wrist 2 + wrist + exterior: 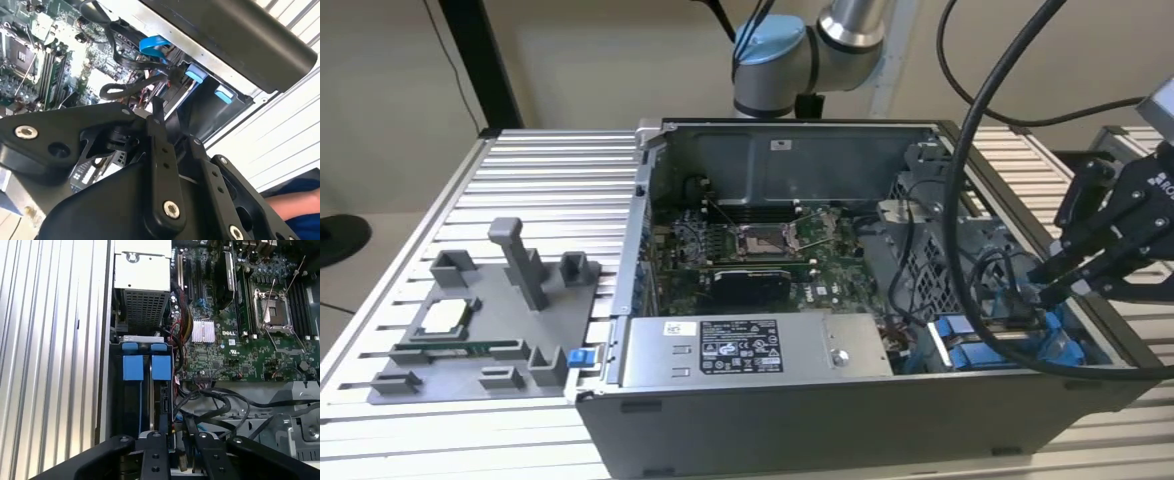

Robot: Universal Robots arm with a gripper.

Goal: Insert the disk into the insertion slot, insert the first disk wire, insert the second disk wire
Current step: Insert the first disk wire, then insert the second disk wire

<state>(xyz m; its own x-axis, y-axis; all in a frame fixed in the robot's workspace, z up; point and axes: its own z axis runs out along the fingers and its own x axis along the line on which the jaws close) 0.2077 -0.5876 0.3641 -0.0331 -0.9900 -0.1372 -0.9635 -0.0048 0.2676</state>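
The disk point(163, 397) stands on edge in the insertion slot point(134, 368), between bright blue rails at the case's front corner, on the exterior view's right point(971, 345). My black gripper point(1047, 292) hangs right over that bay. In both wrist views its fingers point(155, 450) stand open. In the second wrist view the gripper point(159, 107) is open and empty near a black disk wire point(120, 91) whose plug end lies beside the blue tabs point(195, 75). More black wires point(215, 400) loop next to the disk.
The open computer case point(854, 410) sits on a ribbed metal table point(547, 170). Inside are the green motherboard point(761, 250) and the grey power-supply box point(720, 350). A grey fixture point(480, 330) with small parts lies at the exterior view's left. A thick black cable point(967, 170) hangs over the case.
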